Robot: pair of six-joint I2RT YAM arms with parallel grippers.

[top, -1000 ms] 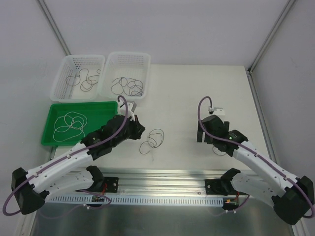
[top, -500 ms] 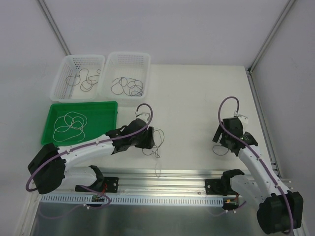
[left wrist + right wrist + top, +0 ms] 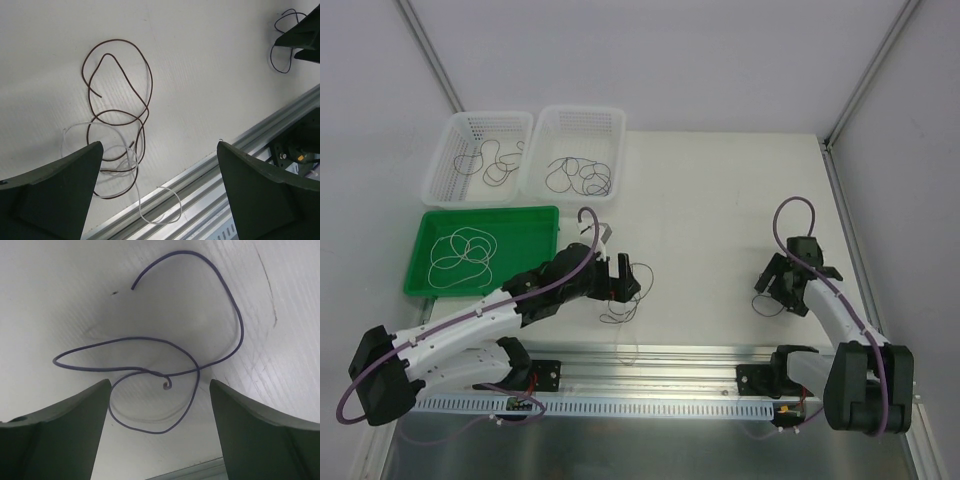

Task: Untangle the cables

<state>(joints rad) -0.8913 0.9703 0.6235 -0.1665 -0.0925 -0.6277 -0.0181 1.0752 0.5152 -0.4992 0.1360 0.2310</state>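
Observation:
A brown cable [image 3: 121, 82] lies in loose loops on the white table, crossed with a white cable [image 3: 141, 214] whose end loop hangs over the metal rail. My left gripper [image 3: 159, 165] hovers open well above this tangle [image 3: 632, 292], with nothing between its fingers. At the right, a single dark purple cable [image 3: 200, 365] curls on the table. My right gripper [image 3: 160, 395] stands open right over it, one finger on each side of its lower loop. From above, the left gripper [image 3: 625, 275] and the right gripper [image 3: 782, 285] are well apart.
Two white baskets [image 3: 445, 150] [image 3: 617, 140] at the back left hold dark cables. A green tray [image 3: 480, 212] in front of them holds a white cable. An aluminium rail [image 3: 670, 352] runs along the table's near edge, close to the tangle.
My left gripper has come down a little over the tangle and gone from shut to open; the white strand now trails over the rail. The right arm swung right and down over the purple cable.

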